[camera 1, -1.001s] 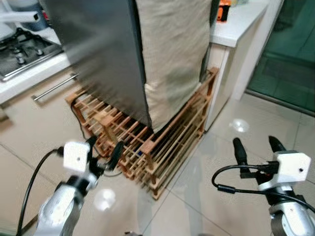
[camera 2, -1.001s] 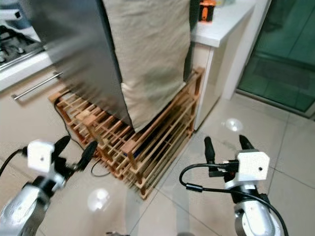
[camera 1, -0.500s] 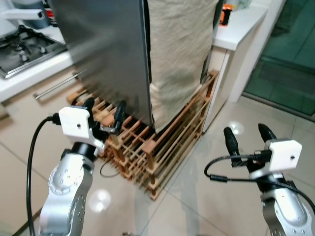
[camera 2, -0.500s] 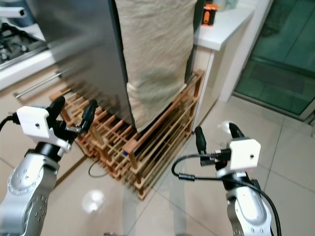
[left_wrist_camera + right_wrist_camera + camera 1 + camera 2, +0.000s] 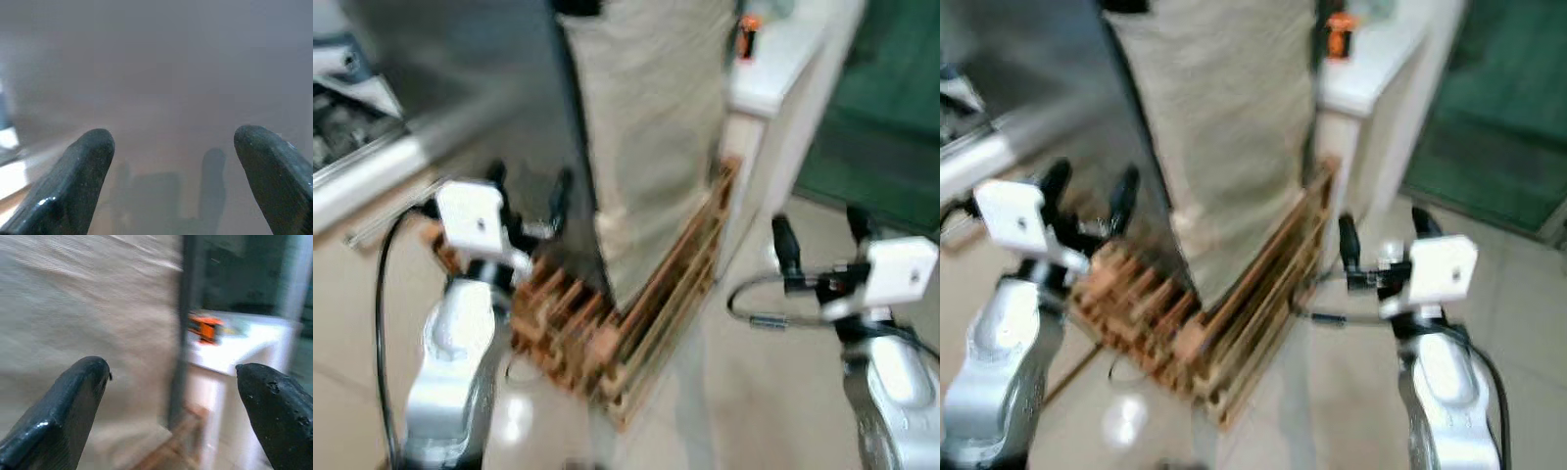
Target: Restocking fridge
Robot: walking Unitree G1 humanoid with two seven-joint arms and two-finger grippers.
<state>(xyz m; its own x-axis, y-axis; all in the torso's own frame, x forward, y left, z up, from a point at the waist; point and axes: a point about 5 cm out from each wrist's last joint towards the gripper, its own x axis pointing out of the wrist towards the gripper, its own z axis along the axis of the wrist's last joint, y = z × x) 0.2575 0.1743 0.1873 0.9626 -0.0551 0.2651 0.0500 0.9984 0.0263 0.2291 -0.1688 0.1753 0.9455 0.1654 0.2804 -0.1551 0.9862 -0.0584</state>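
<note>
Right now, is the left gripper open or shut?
Open. The left gripper has its two black fingers wide apart with nothing between them, facing the grey fridge side.

A slatted wooden rack (image 5: 636, 323) stands on the pale tiled floor (image 5: 764, 411), carrying the cloth-draped fridge (image 5: 558, 117).

Two silver arms with white wrist boxes, looping black cables and long, rounded black jaws.

We find a domestic kitchen. A tall steel-grey fridge (image 5: 480, 108), draped with a beige cloth (image 5: 656, 127), stands on a slatted wooden pallet (image 5: 636, 313) over pale floor tiles (image 5: 754, 411). A white countertop (image 5: 773, 69) adjoins it; what appears to be a hob (image 5: 342, 127) lies opposite, though blurred.
</note>
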